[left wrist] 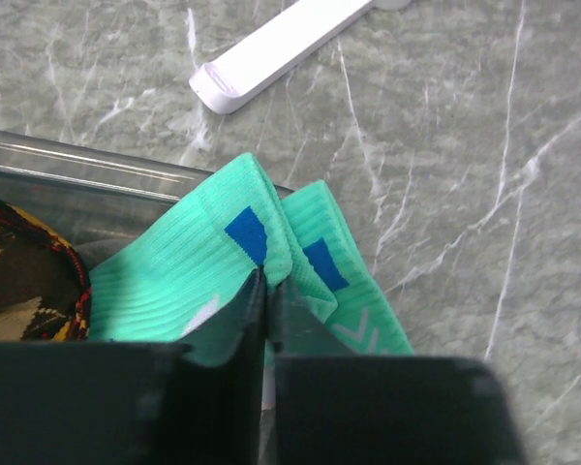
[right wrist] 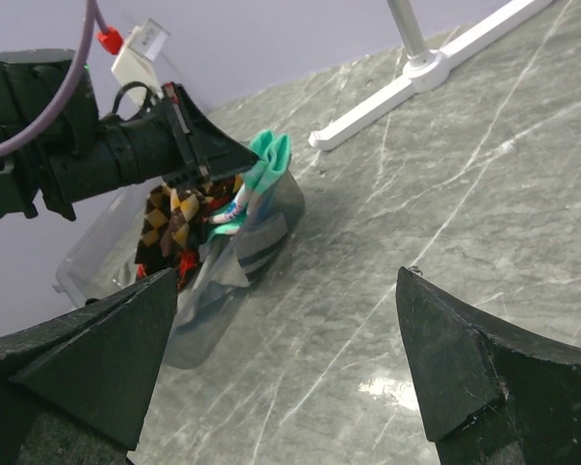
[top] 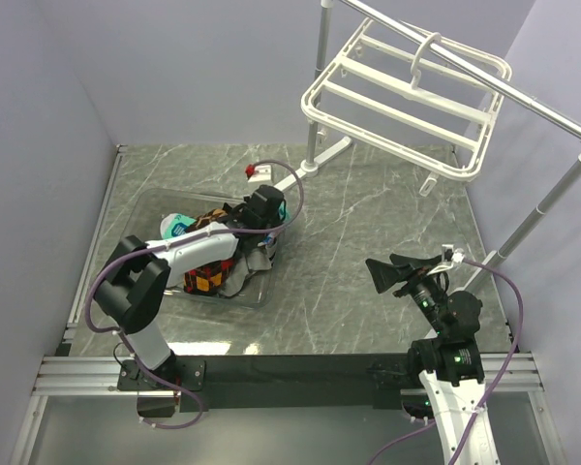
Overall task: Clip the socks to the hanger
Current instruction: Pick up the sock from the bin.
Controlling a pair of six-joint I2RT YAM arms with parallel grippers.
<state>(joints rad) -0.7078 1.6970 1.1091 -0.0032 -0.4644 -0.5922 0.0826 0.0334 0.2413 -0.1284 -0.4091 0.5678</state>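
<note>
Pinching at the left hand point(left wrist: 269, 287): both fingers point(left wrist: 223, 387) stand pressed almost together, and the ribbed cuff of a mint-green sock point(left wrist: 189, 266) is clamped between their tips. The cuff stands up above the tips and carries a blue patch. A second green cuff point(left wrist: 321, 242), also with a blue patch, lies just beside it on the right. I cannot tell whether it is caught in the grip or only leans there.

Left of the fingers, argyle socks point(left wrist: 24, 271) in black, red and brown lie in a clear bin point(left wrist: 77, 172). The green fabric overlaps the bin's rim. From the top view the bin sits on the left half of the grey marbled bench point(top: 368, 223), and the left arm reaches across it with the hand at the bin's far right corner.

Beyond the bin, a white foot point(left wrist: 271, 48) of the stand lies flat on the bench.

The right hand point(right wrist: 290, 358) has its fingers spread wide apart with nothing between them. It is held above the right side of the bench, well apart from the bin and facing it.

The hanger point(top: 407, 97), a white barred frame, hangs tilted by its hook from a metal pole point(top: 528, 95). It is above the far right of the bench, well apart from both hands.
</note>
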